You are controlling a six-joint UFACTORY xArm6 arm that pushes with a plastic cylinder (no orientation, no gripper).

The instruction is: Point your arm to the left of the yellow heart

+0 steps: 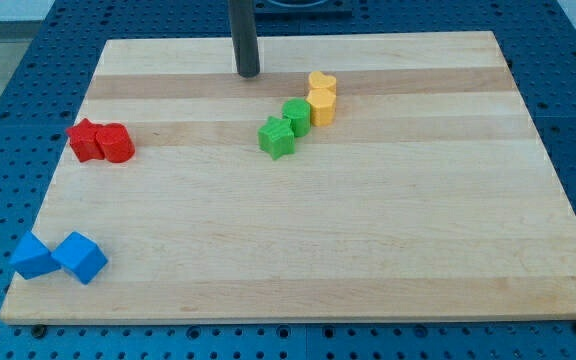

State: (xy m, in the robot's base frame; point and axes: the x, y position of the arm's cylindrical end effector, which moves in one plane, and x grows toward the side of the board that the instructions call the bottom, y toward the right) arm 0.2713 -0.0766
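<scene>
The yellow heart (322, 82) sits near the view's top, right of centre, on the wooden board (298, 250). Touching it just below is a yellow block (321, 105) of unclear shape. My tip (248, 74) rests on the board to the left of the yellow heart, a short gap away and slightly higher in the view. A green block (296, 116) and a green star (277, 137) run diagonally down-left from the yellow pair.
Two red blocks (100, 141) sit together at the view's left. Two blue blocks (58, 257) sit together at the bottom left near the board's edge. A blue perforated table surrounds the board.
</scene>
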